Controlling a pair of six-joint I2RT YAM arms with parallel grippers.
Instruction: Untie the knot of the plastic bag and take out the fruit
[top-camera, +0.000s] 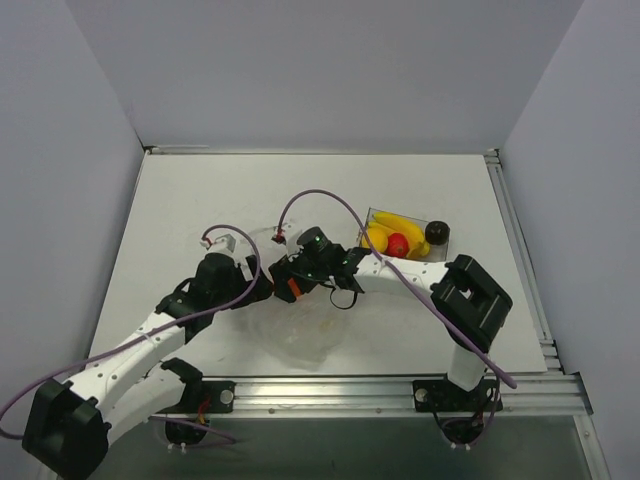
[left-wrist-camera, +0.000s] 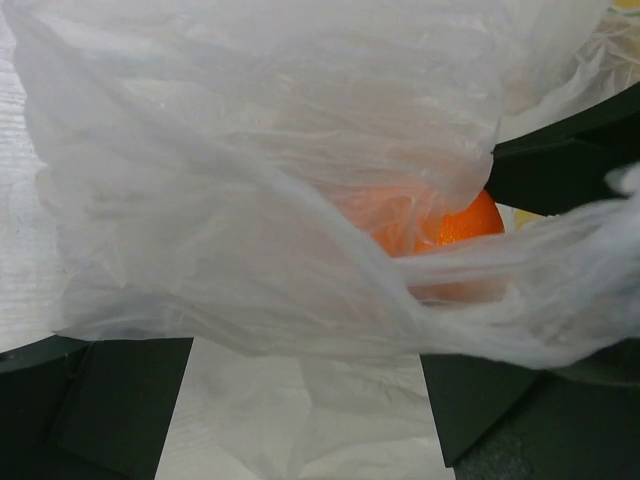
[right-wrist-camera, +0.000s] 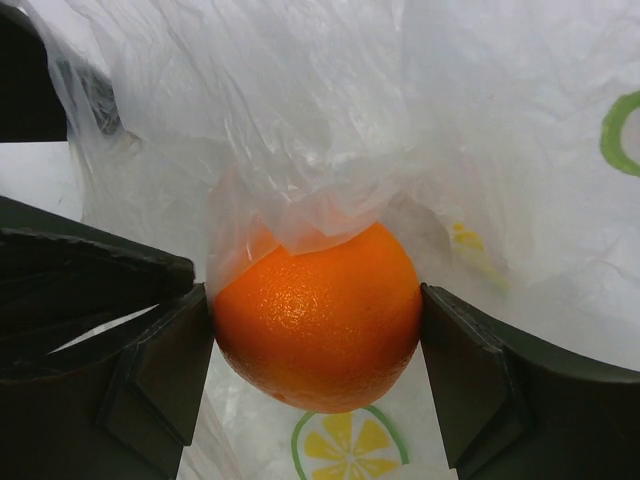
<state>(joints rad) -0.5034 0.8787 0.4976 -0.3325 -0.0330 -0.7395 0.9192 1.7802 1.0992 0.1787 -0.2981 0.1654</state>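
Observation:
My right gripper (top-camera: 292, 288) (right-wrist-camera: 315, 335) is around the orange ball (right-wrist-camera: 318, 315), one pad on each side. The ball sits at the mouth of the thin whitish plastic bag (right-wrist-camera: 480, 120), and a flap of plastic drapes over its top. The bag (top-camera: 305, 335) lies crumpled on the table in front of both grippers. My left gripper (top-camera: 265, 290) (left-wrist-camera: 305, 390) is right beside the right one, with its jaws wide apart under the loose bag plastic (left-wrist-camera: 250, 150). The orange ball (left-wrist-camera: 465, 225) shows through that plastic. No knot shows. A lemon-slice print (right-wrist-camera: 345, 445) lies below the ball.
A clear box (top-camera: 372, 216) at the right holds a yellow banana (top-camera: 400, 222), a red piece (top-camera: 398, 243) and a yellow ball (top-camera: 377, 238). A dark ball (top-camera: 437, 233) sits at its right end. The right arm's purple cable (top-camera: 340, 205) arcs over the middle.

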